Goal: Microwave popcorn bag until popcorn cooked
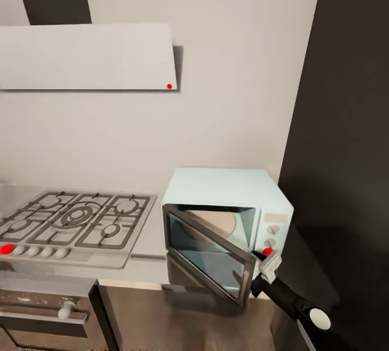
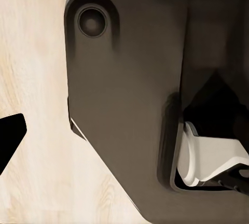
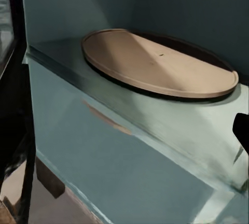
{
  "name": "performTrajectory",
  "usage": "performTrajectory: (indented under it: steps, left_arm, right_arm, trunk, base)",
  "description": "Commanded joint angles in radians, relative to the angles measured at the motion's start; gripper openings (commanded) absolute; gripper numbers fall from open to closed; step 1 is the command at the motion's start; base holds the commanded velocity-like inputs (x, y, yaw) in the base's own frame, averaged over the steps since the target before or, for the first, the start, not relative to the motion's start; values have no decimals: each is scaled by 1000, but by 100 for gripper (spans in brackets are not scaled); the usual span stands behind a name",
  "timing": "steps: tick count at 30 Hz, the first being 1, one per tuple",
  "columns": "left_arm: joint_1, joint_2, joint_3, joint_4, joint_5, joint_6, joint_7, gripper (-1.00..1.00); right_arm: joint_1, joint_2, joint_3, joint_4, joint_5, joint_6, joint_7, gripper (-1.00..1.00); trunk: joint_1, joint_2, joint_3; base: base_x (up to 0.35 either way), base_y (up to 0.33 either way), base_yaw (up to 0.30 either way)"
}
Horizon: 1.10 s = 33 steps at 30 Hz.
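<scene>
Right at the bottom of my head view sits my right gripper point(image 1: 268, 262), pale-tipped on a black arm, close against the free edge of the microwave's door point(image 1: 208, 256); whether it is parted or clenched I cannot tell. That microwave point(image 1: 227, 216) stands on the grey countertop point(image 1: 146, 264), boxy and mint-blue, its dark-glass door swung wide. Within lies a smooth round tan turntable point(image 3: 155, 63) on a matte blue floor. Beside it to the left is a steel gas hob point(image 1: 70, 224) with black grates. My left wrist camera looks down on light wood floor point(image 2: 36, 68).
</scene>
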Motion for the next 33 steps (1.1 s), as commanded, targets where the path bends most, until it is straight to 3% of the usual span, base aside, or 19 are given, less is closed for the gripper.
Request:
performTrajectory:
  steps: [1, 5, 7, 12, 21, 30, 33]
  left_arm:
    - [-1, 0, 2, 0, 1, 0, 3, 100]
    - [-1, 0, 1, 0, 1, 0, 3, 100]
    - [-1, 0, 1, 0, 1, 0, 3, 100]
    - [-1, 0, 0, 0, 1, 0, 3, 100]
    - [-1, -2, 2, 0, 1, -2, 3, 100]
    - [-1, -2, 3, 0, 1, -3, 3, 100]
    - [-1, -2, 2, 0, 1, -3, 3, 100]
  right_arm:
    - [-1, -1, 0, 0, 6, -6, -2, 100]
    - [-2, 1, -23, -1, 3, -6, -21, 100]
    - [-1, 2, -58, -1, -5, -7, -44, 100]
    - [-2, 4, -101, -3, -59, -6, -62, 100]
    - [-2, 4, -105, -3, -70, -7, -64, 100]
    - [-2, 4, -105, -3, -70, -7, -67, 100]
    - [-2, 4, -105, -3, -70, -7, -95, 100]
  trunk:
    - [0, -2, -2]
    - [0, -2, -2]
    - [0, -2, -2]
    - [0, -2, -2]
    - [0, -2, -2]
    - [0, -2, -2]
    - [0, -2, -2]
  base:
    - [0, 0, 251]
    - [0, 0, 256]
    - [0, 0, 263]
    - [0, 0, 268]
    - [-4, 0, 270]
    - [-214, 83, 270]
    - [-35, 28, 270]
